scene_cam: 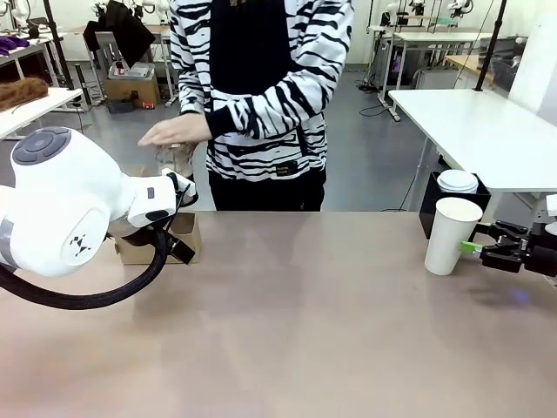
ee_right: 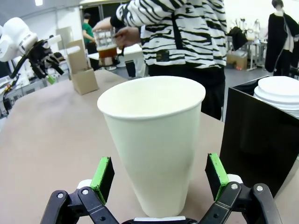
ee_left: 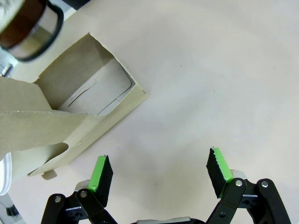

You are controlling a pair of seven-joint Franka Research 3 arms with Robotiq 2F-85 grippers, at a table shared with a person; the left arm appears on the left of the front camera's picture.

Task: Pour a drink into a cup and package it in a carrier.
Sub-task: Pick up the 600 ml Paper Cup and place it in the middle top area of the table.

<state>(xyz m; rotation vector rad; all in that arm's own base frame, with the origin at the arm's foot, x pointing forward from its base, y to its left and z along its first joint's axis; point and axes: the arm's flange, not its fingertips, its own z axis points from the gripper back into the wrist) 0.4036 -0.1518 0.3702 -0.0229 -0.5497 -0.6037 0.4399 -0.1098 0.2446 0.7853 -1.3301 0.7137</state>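
The white paper cup [scene_cam: 452, 235] stands upright and empty at the table's right side. My right gripper [scene_cam: 477, 248] is open around it. In the right wrist view the cup [ee_right: 154, 140] rises between the green pads [ee_right: 103, 173], with a gap on each side. The brown cardboard carrier [scene_cam: 159, 242] sits at the left. My left gripper [ee_left: 159, 170] hovers open over bare table beside the carrier [ee_left: 88, 100]. The person's hand [scene_cam: 174, 131] holds the glass jug with the dark drink [ee_right: 106, 44] above the carrier. The jug [ee_left: 28, 23] also shows in the left wrist view.
A black square box [scene_cam: 452, 198] with a stack of white lids [ee_right: 280, 88] stands just behind the cup. The person in a striped top [scene_cam: 261, 87] stands at the far edge. My bulky left arm [scene_cam: 61, 205] covers part of the carrier.
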